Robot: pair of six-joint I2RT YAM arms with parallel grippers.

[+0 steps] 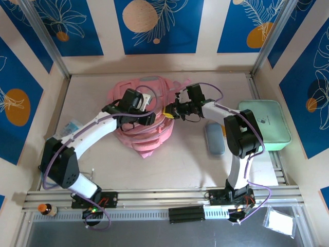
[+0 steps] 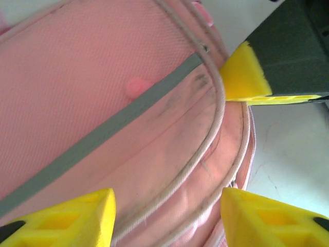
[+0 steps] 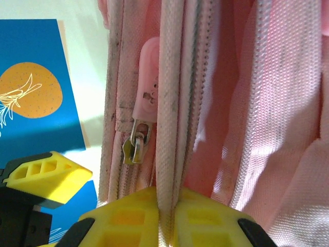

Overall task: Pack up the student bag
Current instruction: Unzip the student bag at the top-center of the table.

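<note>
**Inspector A:** Pale table, patterned walls on three sides, a rail along the near edge. Where is the bag?

**Inspector B:** The student bag lies slumped directly beneath both sets of fingers. The right gripper is clamped on a piped zip edge, with the zip pull just past its fingertips. The left gripper stands parted over the front panel, holding nothing.

**A:** Progress?

**B:** Early, by appearance (nothing visible inside). The mint-green case and grey pouch lie out to the right of the right fingers, unpacked.

**A:** Clearance?

**B:** Bare table on the near side of the fingers. The back wall is close beyond the bag.
</note>
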